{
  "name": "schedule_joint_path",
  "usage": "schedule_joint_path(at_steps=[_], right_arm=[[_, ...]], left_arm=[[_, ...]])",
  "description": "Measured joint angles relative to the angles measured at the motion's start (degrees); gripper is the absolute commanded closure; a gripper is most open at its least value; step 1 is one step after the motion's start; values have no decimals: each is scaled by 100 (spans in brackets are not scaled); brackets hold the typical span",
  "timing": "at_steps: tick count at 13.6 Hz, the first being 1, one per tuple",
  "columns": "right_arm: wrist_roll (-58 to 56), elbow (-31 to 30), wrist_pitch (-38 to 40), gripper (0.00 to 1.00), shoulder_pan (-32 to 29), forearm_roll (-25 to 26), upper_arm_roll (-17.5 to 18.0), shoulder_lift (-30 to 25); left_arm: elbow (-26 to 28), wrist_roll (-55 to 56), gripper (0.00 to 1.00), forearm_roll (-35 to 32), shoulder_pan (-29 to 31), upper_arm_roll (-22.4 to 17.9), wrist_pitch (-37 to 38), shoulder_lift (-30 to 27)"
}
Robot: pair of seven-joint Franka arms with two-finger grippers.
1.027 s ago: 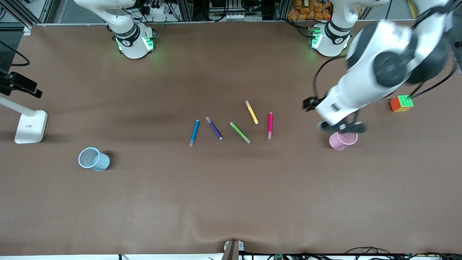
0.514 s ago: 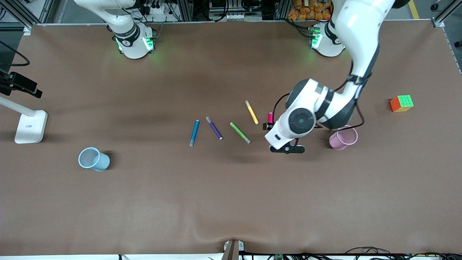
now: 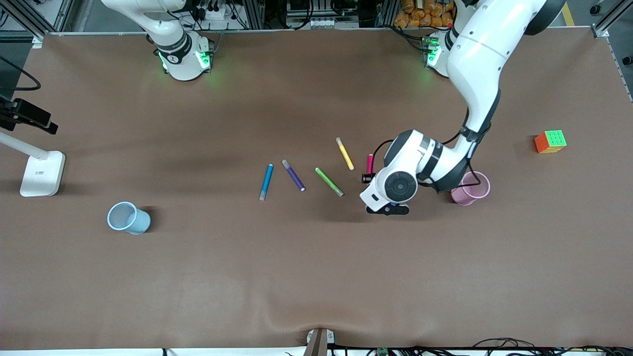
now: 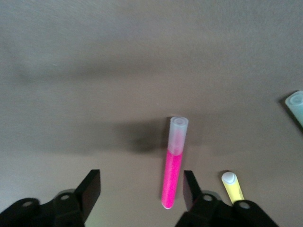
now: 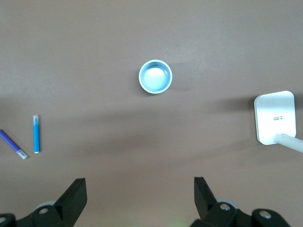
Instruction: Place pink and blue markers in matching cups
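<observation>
The pink marker [image 3: 370,163] lies on the table among the other pens; its end nearer the front camera is hidden under my left arm's hand [image 3: 390,187]. In the left wrist view my left gripper [image 4: 142,189] is open and empty just above the table. The pink marker [image 4: 173,165] lies between its fingers, close to one of them. The pink cup [image 3: 470,188] stands upright beside the hand, toward the left arm's end. The blue marker [image 3: 266,181] and the blue cup [image 3: 128,217] lie toward the right arm's end. My right gripper [image 5: 139,189] is open and empty, high over the table, with the blue cup [image 5: 155,77] and blue marker [image 5: 36,134] below it.
A purple pen [image 3: 293,175], a green pen [image 3: 329,181] and a yellow pen [image 3: 344,153] lie between the two markers. A colour cube [image 3: 550,141] sits near the left arm's end. A white lamp base [image 3: 42,173] stands at the right arm's end.
My left arm has swung from over the pink cup to over the pink marker and come down low. Pens and cups have not moved.
</observation>
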State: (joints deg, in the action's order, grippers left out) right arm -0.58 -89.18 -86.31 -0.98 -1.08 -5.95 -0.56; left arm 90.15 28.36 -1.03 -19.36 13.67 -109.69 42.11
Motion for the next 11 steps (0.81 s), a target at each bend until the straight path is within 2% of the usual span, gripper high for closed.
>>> schedule_joint_path(at_steps=[2,5,7,8,9,10,11], right_arm=[[0,0,0,0,0,0,1,0],[0,0,0,0,0,0,1,0],[0,0,0,0,0,0,1,0],[0,0,0,0,0,0,1,0],[0,0,0,0,0,0,1,0],[0,0,0,0,0,0,1,0],[0,0,0,0,0,0,1,0]], left_arm=[[-21,25,35,0,-106,4,-10,90],[-28,41,45,0,-156,3,-149,185],[-31,41,56,0,-165,4,-211,264],[-32,41,68,0,-169,4,-225,299],[-40,41,87,0,-176,7,-232,326],[-58,41,100,0,-186,9,-232,329],[-74,41,100,1,-201,11,-232,332]])
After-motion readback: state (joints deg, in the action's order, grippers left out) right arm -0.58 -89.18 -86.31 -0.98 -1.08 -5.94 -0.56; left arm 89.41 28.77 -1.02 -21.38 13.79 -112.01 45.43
